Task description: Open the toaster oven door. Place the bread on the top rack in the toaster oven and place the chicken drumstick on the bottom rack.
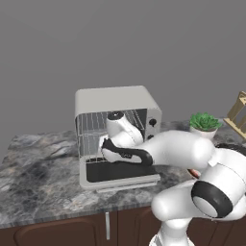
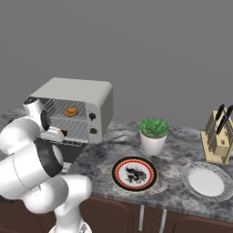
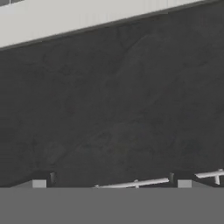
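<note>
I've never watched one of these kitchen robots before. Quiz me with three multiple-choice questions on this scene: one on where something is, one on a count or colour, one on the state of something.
1. Where is the bread?
A. on the patterned plate
B. on the top rack inside the toaster oven
C. beside the plant pot

2. How many black knobs does the toaster oven's front show?
A. two
B. four
C. none

3. The toaster oven door is:
A. shut upright
B. taken off
C. folded down open

Answers:
1 B: the bread lies on the top rack of the toaster oven.
2 A: two knobs sit on its right strip.
3 C: the toaster oven door lies flat before the opening.
</note>
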